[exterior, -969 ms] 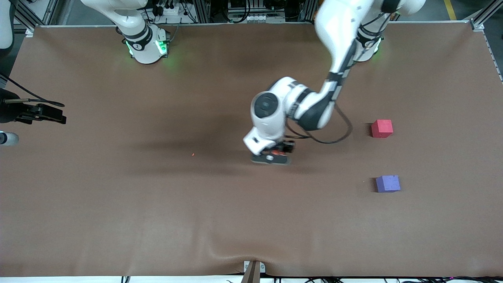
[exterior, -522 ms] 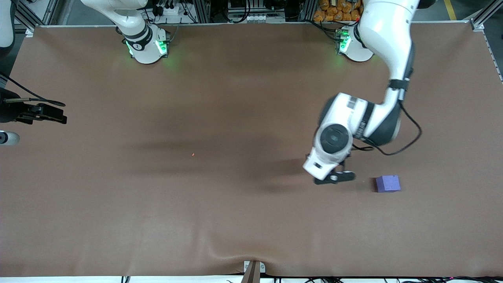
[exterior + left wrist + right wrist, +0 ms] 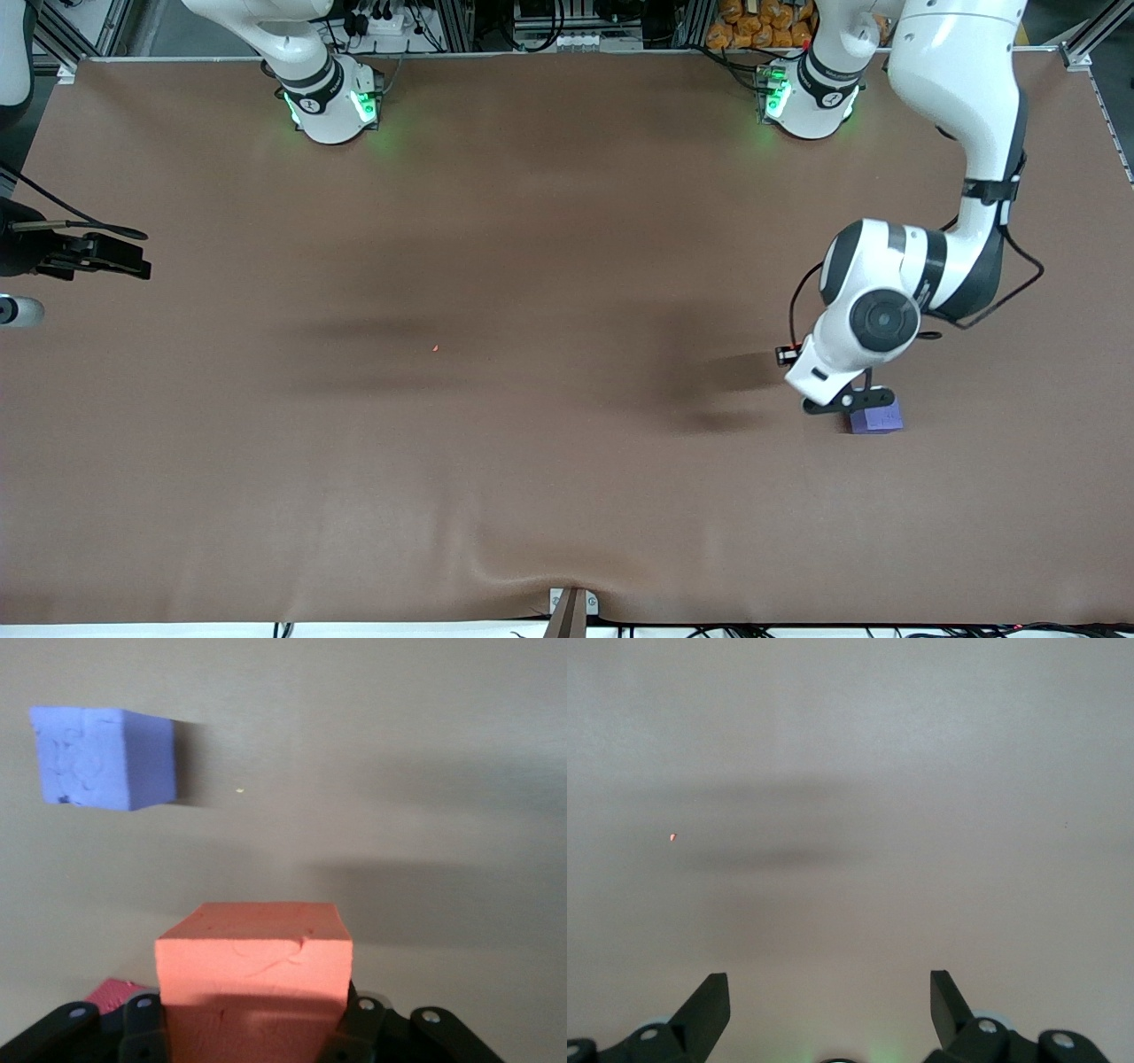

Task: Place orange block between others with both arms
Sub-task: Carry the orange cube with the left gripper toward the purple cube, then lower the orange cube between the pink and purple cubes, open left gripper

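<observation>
Here the left gripper (image 3: pixel 252 1041) is clamped on the orange block (image 3: pixel 254 970), which rides up in the air, pinched by its sides so that most of it sticks out clear ahead of the fingers. In the front view the left arm (image 3: pixel 961 115) reaches down from its base to the left arm's end of the table, and its wrist hides the carried block and the ground beneath it. The purple block (image 3: pixel 877 416) peeks out just under that wrist, resting on the brown table (image 3: pixel 496 221). From the left wrist view the purple block lies ahead of the orange one on the cloth, while a corner of the pinkish-red block (image 3: pixel 113 992) shows close by the fingers, so the gripper seems to hang about over the gap between the two. That fits the job: the block is likely held high and level so it can drop straight into the gap without knocking either neighbour. The right gripper (image 3: pixel 830 1001) is spread wide with nothing in it, over bare cloth; the base end and the gripper of the right arm (image 3: pixel 292 44) show in the front view, and that arm waits.
</observation>
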Controlling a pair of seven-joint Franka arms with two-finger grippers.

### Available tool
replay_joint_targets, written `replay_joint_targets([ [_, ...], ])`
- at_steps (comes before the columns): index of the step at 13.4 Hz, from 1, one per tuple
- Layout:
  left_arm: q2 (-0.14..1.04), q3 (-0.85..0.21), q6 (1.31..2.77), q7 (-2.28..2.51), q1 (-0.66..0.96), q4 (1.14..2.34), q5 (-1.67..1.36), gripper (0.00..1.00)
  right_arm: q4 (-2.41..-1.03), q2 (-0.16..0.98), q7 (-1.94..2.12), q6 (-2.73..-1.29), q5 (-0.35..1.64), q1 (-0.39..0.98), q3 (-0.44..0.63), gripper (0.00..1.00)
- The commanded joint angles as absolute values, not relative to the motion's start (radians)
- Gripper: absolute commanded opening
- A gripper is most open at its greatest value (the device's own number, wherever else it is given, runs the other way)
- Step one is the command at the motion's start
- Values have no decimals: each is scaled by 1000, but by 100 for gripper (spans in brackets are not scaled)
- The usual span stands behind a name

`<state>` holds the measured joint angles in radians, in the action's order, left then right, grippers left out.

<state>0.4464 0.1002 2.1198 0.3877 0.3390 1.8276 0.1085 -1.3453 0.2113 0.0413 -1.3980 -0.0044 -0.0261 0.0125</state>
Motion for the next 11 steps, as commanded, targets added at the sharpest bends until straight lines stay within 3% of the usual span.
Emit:
replay_joint_targets([
  [1, 351, 84, 2249, 336, 273, 2014, 182, 0, -1348, 201, 46, -1393, -26, -25, 11, 100],
  [4, 359, 84, 2258, 290, 229, 2022, 184, 0, -1348, 202, 46, -1393, -35, -28, 11, 100],
  [11, 345, 83, 2443, 233, 147, 2160, 184, 0, -1347, 204, 48, -1393, -35, -25, 11, 100],
])
